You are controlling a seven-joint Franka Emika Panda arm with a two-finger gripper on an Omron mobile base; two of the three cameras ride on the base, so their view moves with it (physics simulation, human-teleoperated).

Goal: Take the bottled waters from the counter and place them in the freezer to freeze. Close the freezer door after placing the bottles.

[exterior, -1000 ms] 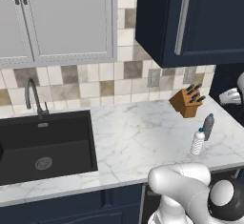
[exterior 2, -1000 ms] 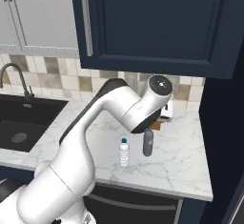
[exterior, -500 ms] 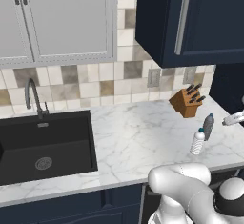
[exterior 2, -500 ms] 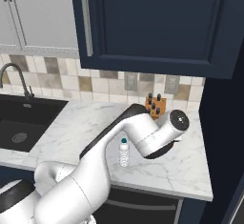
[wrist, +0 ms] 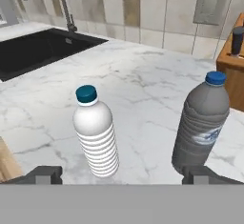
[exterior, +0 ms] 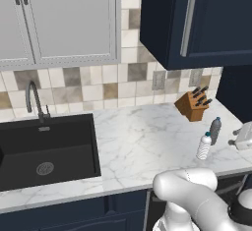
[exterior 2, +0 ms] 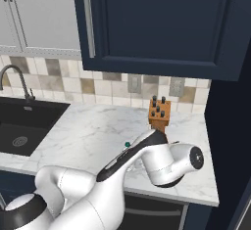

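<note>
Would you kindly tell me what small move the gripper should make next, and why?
Probably ease forward around the white bottle. The gripper is open, its fingertips low and short of both bottles, and the white one stands upright nearest centre; the grey bottle sits off-centre.

Arm bent low; claw [wrist: 122, 175] apparently spread wide, gripping nothing.

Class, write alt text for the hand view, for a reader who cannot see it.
Two upright bottled waters stand apart on the white marble counter: a white ribbed bottle at left and a greyer bottle at right, with the open gripper low in front. Behind are a black sink, a tiled wall and a wooden knife block.
</note>
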